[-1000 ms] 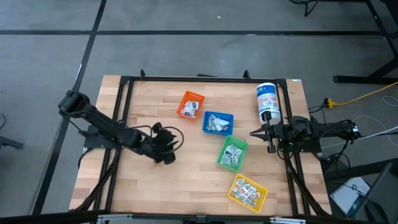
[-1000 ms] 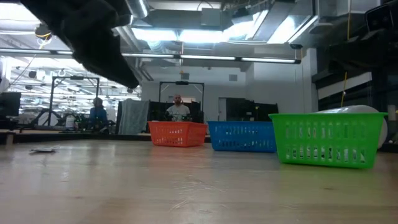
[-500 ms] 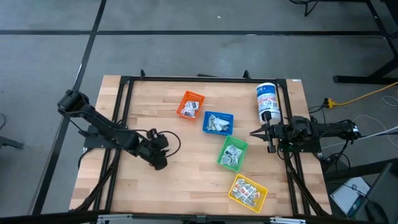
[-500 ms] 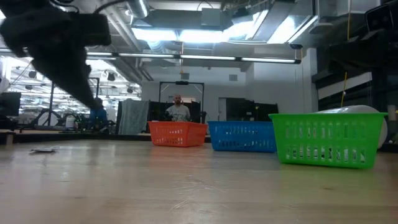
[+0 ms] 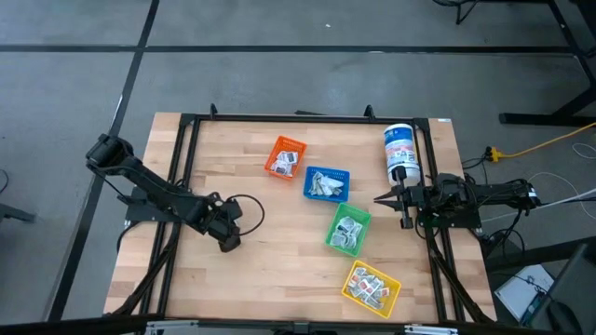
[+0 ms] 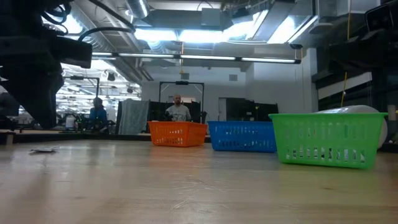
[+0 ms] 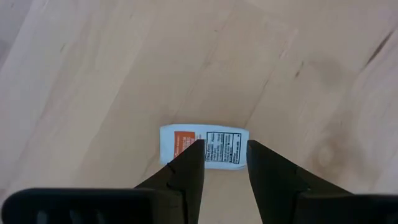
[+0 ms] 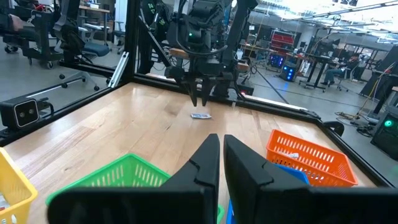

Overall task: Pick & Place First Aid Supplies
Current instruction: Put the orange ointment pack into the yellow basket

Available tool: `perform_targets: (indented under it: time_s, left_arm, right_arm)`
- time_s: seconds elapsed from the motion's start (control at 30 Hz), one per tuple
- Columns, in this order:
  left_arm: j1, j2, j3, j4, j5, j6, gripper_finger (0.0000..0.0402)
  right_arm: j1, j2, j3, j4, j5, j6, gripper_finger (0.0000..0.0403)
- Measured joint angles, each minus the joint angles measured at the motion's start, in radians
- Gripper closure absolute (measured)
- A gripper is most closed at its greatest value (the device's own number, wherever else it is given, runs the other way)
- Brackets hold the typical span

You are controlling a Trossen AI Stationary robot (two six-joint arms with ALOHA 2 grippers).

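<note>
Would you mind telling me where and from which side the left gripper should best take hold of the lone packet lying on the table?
The packet lies flat on the bare wood, so come straight down from above. The open left gripper should pinch across its short width near the middle, since a flat thing offers only its thin long edges.

Both arms are dark, near-black, built of slim tubular links with chunkier joint housings. The left arm (image 5: 154, 191) trails a thin black cable looping beside its wrist. Its fingers (image 7: 186, 171) are matte black, flat-faced and tapering. The right arm (image 5: 466, 197) carries bundled black cabling; its fingers (image 8: 208, 155) are black, angular wedges.
</note>
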Motion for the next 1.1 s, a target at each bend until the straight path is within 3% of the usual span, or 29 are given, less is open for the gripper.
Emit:
perform_targets:
  time_s: [0.27,0.5,0.87,1.1]
  left_arm:
    - [0.000,0.000,-0.008,0.013,0.004,-0.006,0.0288]
    - [0.000,0.001,-0.114,0.154,0.050,-0.039,0.0288]
    - [0.000,-0.004,-0.221,0.319,0.021,-0.077,0.0288]
    - [0.001,-0.001,-0.225,0.346,0.030,-0.078,0.0336]
  right_arm:
    - [0.000,0.000,0.000,0.000,0.000,0.000,0.0377]
    - [0.000,0.000,0.000,0.000,0.000,0.000,0.0377]
    - [0.000,0.000,0.000,0.000,0.000,0.000,0.0377]
    - [0.000,0.000,0.000,0.000,0.000,0.000,0.0377]
